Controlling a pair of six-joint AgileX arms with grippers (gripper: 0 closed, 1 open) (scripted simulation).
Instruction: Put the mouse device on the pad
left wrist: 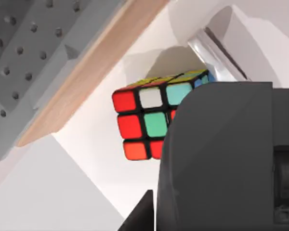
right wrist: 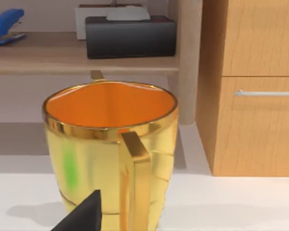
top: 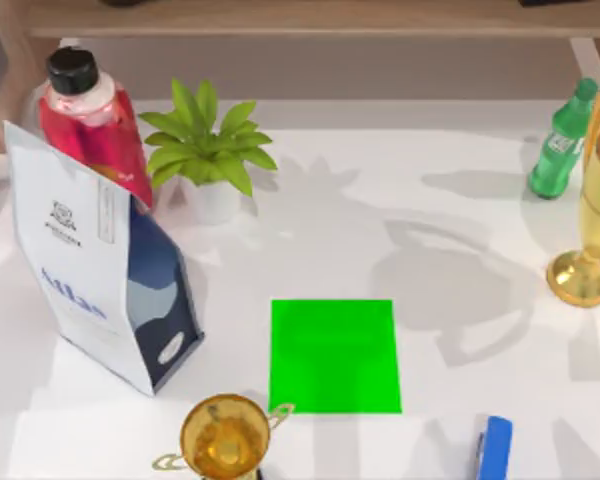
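Take the potted plant (top: 208,150) as your mark. Just left of it you see a red bottle (top: 90,115) behind a white and navy bag (top: 100,265). Far right stand a green bottle (top: 562,140) and a gold trophy (top: 592,215). Nearer you sit another gold trophy (top: 225,438) and a blue stapler (top: 494,447).

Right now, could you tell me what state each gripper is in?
Left gripper: by the colour cube; open or shut cannot be told.
Right gripper: close to the gold cup; cannot be told either.

Pad (top: 334,355) plain bright green; trophy (top: 223,437) gold — stapler (top: 494,447) blue.
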